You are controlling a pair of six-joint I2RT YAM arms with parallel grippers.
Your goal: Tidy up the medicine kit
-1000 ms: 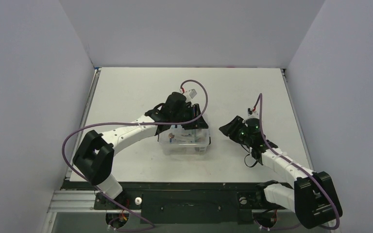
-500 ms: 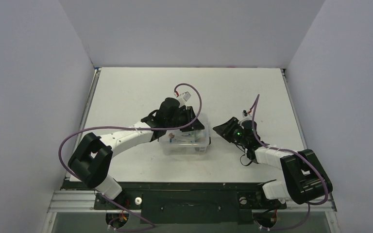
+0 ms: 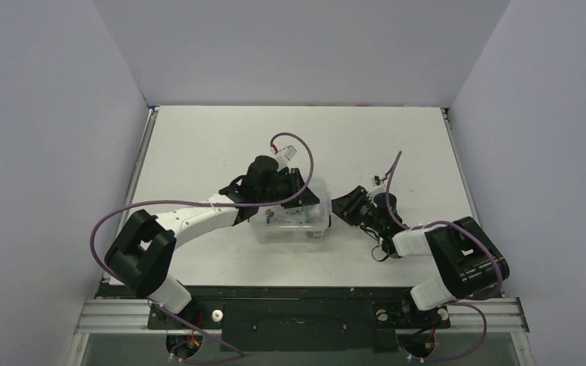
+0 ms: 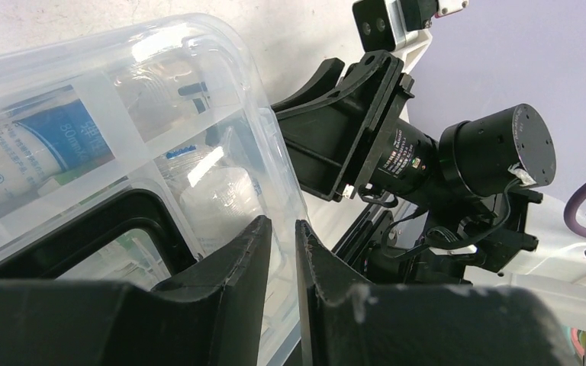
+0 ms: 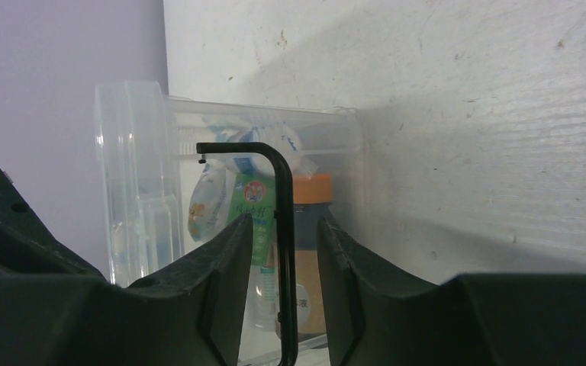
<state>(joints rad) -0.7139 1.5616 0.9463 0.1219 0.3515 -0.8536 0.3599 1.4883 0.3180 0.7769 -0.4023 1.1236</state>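
Observation:
The medicine kit [image 3: 290,227], a clear box with rounded corners, sits mid-table with packets and bottles inside. A clear lid with a black handle [image 4: 84,221] lies on it. My left gripper [image 3: 296,191] is over the kit's far right corner, and in the left wrist view the gripper [image 4: 283,232] is shut on the lid's clear edge [image 4: 275,175]. My right gripper [image 3: 343,206] is at the kit's right side. In the right wrist view that gripper [image 5: 284,229] is open, its fingers astride the black side clip [image 5: 283,198] without touching it.
Through the kit's wall [image 5: 336,137] show an orange-capped bottle [image 5: 310,194] and a green-and-white pouch [image 5: 254,204]. A blue-labelled box [image 4: 53,149] lies inside. The right arm's wrist [image 4: 435,156] is close beside the kit. Grey walls stand on three sides.
My right gripper has moved left and down to the kit's right side, around the clip. My left gripper has barely moved over the kit. The kit has stayed put.

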